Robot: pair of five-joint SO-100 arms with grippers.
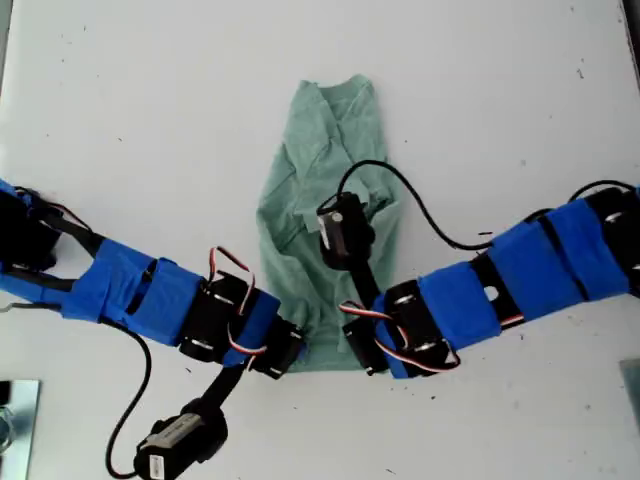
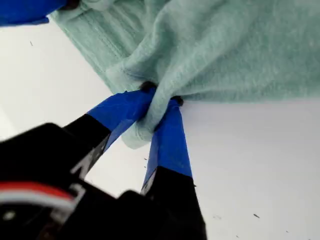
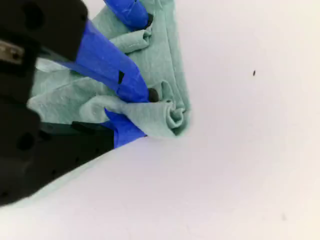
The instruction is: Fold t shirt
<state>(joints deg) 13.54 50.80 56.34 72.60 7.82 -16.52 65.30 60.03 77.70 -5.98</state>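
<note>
Exterior view: my first gripper point(image 2: 159, 97) and my second gripper point(image 3: 145, 112) each pinch a bottom corner of the t shirt point(image 1: 325, 150), which stretches lengthwise away from them.

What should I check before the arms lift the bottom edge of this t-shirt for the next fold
1. My first gripper shut on the t shirt: ok, cloth bunched between its jaws.
2. My second gripper shut on a corner: ok.
3. Both grips at the hem: ok in the exterior view.
4. Shirt lying flat: not ok, rumpled and narrowed.
5. Cable off the shirt: not ok, it crosses the cloth.
6. Table bare beyond the collar: ok.
</note>
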